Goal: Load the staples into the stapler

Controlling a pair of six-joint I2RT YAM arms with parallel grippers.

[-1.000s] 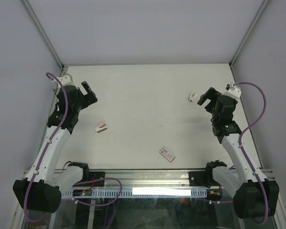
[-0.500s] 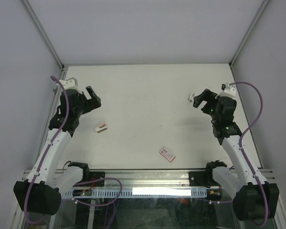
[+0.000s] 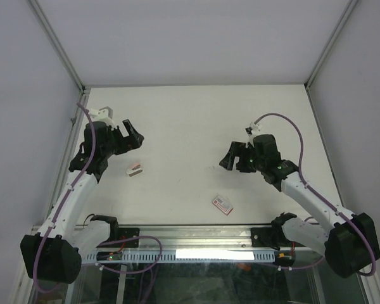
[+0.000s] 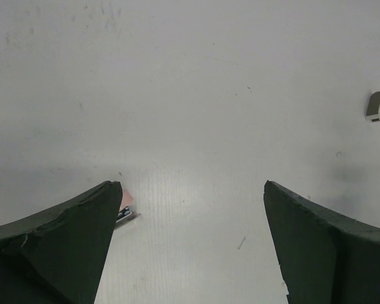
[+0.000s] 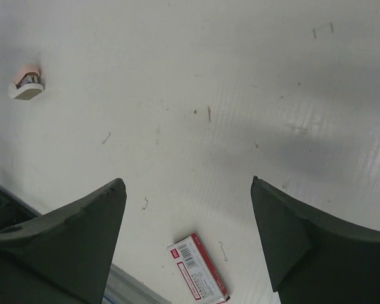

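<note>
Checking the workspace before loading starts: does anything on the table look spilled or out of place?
Yes. In the right wrist view, several loose staples lie scattered singly across the table, one right beside the staples box. They look spilled or left over. The box itself lies skewed near the front edge.

You face a flat white worktop enclosed by plain pale grey walls joined at metal corner posts, under even soft light.
</note>
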